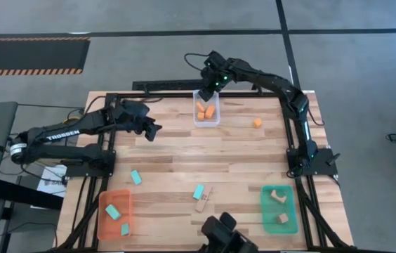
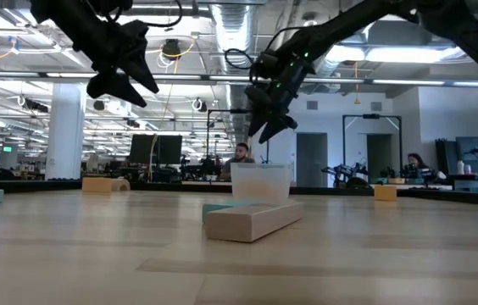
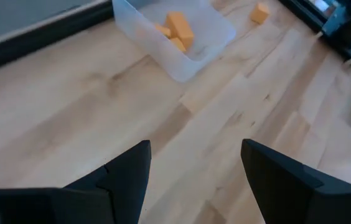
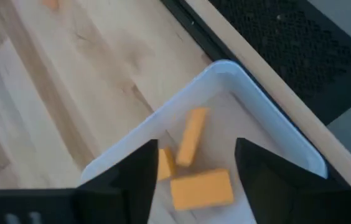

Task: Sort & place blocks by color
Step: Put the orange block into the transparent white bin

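The right gripper (image 1: 207, 89) hangs above the clear tray (image 1: 198, 117) at the far edge of the tabletop, fingers spread with nothing between them. The right wrist view shows three orange blocks (image 4: 201, 188) lying in that tray below the fingers, one of them long and narrow.

A fourth orange block (image 1: 257, 123) lies alone on the bare wood, near the tray toward the tabletop's right edge.

The left gripper (image 1: 152, 131) is held off the surface over the far left part of the tabletop, fingers spread and empty, as the left wrist view confirms.

The orange tray (image 1: 102, 218) sits at the near left corner with two teal blocks (image 1: 112, 211) inside. Two more teal blocks lie loose on the wood: one (image 1: 136, 177) just beyond that tray, another (image 1: 199, 191) near the middle of the near edge. A long tan block (image 1: 203, 199) lies just beside the latter, whether touching cannot be told.

The green tray (image 1: 267, 211) sits at the near right corner and holds two tan blocks (image 1: 276, 197), apart from each other.
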Robot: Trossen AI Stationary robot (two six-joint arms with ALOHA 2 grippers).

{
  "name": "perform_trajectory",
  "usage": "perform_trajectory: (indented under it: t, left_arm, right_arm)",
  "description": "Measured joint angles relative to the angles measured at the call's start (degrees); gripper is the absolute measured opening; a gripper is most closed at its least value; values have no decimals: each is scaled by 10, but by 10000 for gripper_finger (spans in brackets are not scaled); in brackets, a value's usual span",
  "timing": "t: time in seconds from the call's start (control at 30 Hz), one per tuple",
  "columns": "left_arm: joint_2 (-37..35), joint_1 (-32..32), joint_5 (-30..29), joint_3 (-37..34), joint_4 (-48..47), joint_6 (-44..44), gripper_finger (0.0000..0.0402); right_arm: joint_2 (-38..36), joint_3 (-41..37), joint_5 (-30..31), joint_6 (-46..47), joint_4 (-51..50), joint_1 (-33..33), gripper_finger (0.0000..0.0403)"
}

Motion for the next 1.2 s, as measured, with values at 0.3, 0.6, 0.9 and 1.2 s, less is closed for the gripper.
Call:
perform_trajectory:
  t: [0.3, 0.6, 0.9, 1.2]
  left_arm:
    - [19, 115, -38, 0, -25, 4, 238]
    - [182, 171, 17, 61, -97, 106, 238]
    - [403, 202, -107, 243, -330, 216, 238]
    - [510, 208, -135, 296, -396, 315, 238]
  right_arm:
    - [-96, 0, 0, -4, -104, -1, 259]
    - [-210, 0, 1, -111, -163, 1, 259]
    - [-255, -1, 2, -213, -224, -48, 260]
    - [-253, -20, -1, -275, -259, -83, 260]
